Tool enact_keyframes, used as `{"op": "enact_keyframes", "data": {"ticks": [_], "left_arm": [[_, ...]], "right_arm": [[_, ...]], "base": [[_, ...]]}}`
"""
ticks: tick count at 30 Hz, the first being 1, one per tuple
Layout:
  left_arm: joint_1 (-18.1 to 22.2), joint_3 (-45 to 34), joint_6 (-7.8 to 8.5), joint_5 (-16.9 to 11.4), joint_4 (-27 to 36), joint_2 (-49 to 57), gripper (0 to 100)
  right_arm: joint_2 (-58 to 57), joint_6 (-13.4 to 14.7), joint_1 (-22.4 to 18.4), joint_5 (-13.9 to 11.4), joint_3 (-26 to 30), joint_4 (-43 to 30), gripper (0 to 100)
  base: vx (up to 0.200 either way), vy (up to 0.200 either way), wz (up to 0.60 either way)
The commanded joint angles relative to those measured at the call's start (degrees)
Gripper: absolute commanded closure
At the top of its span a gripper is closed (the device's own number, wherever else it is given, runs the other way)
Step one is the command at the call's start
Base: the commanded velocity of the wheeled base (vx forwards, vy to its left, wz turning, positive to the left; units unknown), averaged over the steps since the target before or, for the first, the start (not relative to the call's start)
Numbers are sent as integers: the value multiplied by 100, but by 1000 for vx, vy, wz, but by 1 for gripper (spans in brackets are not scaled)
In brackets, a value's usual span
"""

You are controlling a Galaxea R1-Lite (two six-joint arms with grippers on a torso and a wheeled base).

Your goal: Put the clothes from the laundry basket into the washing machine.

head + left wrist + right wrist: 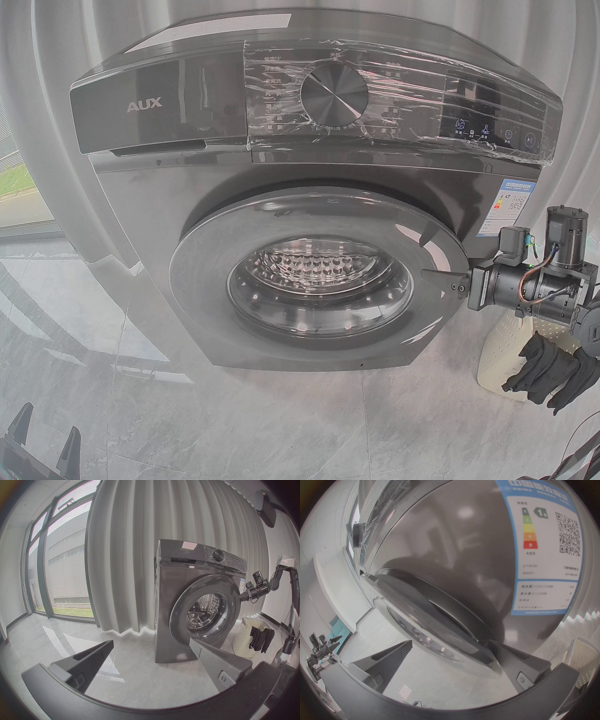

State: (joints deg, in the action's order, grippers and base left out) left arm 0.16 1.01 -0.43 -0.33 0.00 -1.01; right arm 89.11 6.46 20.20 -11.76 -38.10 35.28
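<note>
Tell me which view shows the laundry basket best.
The left wrist view: the laundry basket stands nearly whole beside the washing machine, dark clothes draped over its rim. In the head view the right arm covers its upper part. The right wrist view catches a perforated corner.

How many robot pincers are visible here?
2. The left dark grey pincer is low above the floor; the right pincer is at the edge of the grey washing machine's round door.

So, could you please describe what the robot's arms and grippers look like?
Both the left gripper and right gripper have dark grey, wedge-shaped fingers with ribbed inner pads. The right arm's wrist is a black cylinder carrying boxy modules and an orange cable.
</note>
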Motion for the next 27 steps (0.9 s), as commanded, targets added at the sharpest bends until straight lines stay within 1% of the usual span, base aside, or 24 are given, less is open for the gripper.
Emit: {"op": "enact_keyframes", "data": {"ticks": [1, 4, 5, 6, 10, 12, 16, 18, 22, 26, 27], "left_arm": [[2, -101, -1, -2, 0, 101, 0], [2, -101, -1, -2, 0, 101, 0], [2, -101, -1, -2, 0, 101, 0], [2, -101, -1, -2, 0, 101, 0], [2, -101, -1, -2, 0, 101, 0], [2, -101, -1, -2, 0, 101, 0], [2, -101, -1, -2, 0, 101, 0], [2, -101, -1, -2, 0, 101, 0], [2, -101, -1, -2, 0, 101, 0], [2, -101, -1, -2, 0, 101, 0], [2, -101, -1, -2, 0, 101, 0]], "right_arm": [[-34, 22, 89, -72, 92, -4, 0], [-254, 13, 89, -186, 259, -4, 0], [-509, 4, 98, -291, 435, -56, 0], [-606, -4, 98, -335, 531, -56, 0], [-1159, -75, 125, -388, 988, -56, 0], [-1467, -75, 239, -414, 1155, -56, 0], [-2188, -22, 740, -696, 1683, -65, 0], [-2399, -22, 907, -722, 1902, -65, 0], [-2566, 4, 1162, -740, 2166, -65, 0], [-2618, 39, 1162, -740, 2228, -47, 0], [-2706, 127, 1135, -731, 2175, -39, 0]], "base": [[0, 0, 0], [0, 0, 0], [0, 0, 0], [0, 0, 0], [0, 0, 0], [0, 0, 0], [0, 0, 0], [0, 0, 0], [0, 0, 0], [0, 0, 0], [0, 0, 0]]}}
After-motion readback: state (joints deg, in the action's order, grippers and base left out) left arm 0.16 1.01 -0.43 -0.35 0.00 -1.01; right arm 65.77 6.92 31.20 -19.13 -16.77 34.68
